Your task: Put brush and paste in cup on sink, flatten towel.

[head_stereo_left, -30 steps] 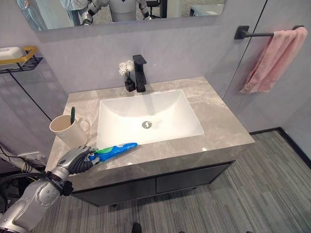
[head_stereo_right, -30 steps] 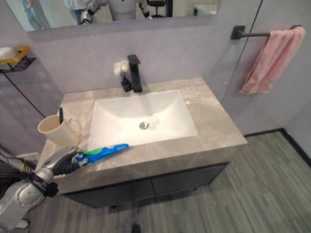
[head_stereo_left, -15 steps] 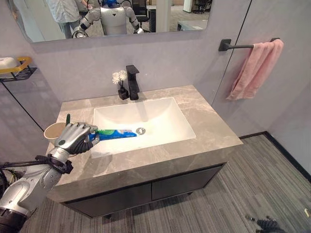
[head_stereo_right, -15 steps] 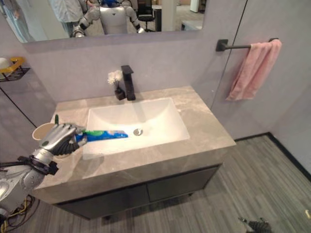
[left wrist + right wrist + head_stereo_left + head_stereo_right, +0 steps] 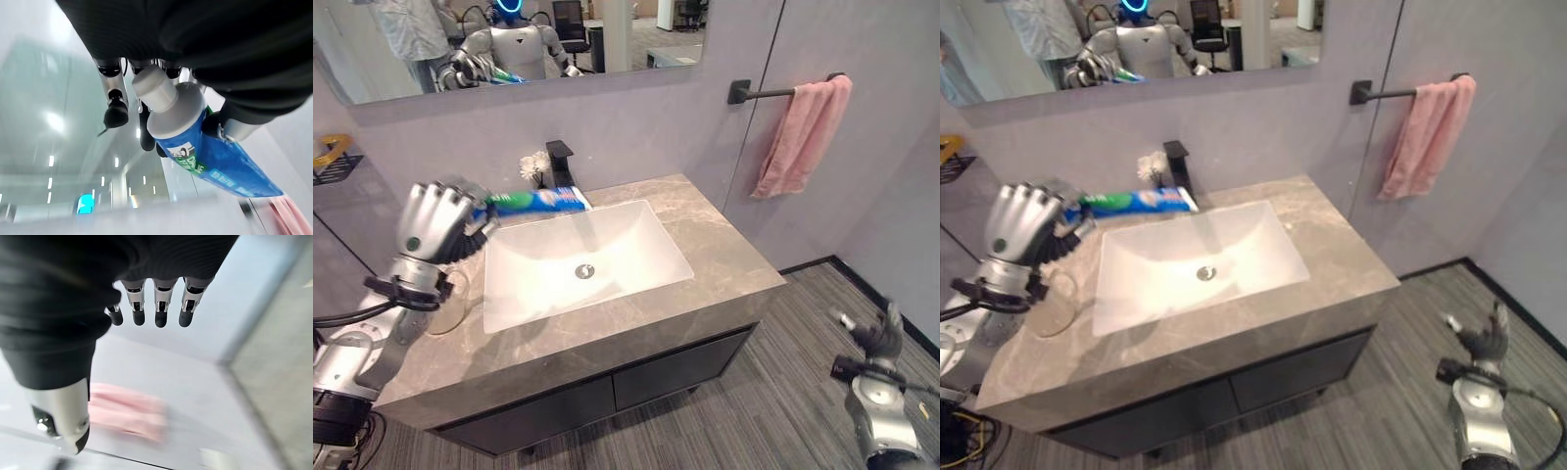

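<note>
1. Nearest, low at the right over the striped floor [image 5: 773, 392], the right hand [image 5: 879, 335] hangs with fingers [image 5: 161, 313] straight and spread, holding nothing.
2. At the left, the left hand [image 5: 435, 220] is raised above the counter [image 5: 724, 264], fingers curled round the toothpaste tube [image 5: 538, 201]. The tube points right, level, above the far-left corner of the white sink [image 5: 578, 259].
3. Below that hand, a cup [image 5: 445, 304] stands on the counter.
4. Farthest, on the back wall, a pink towel [image 5: 798, 137] hangs bunched on a bar [image 5: 773, 93].
</note>
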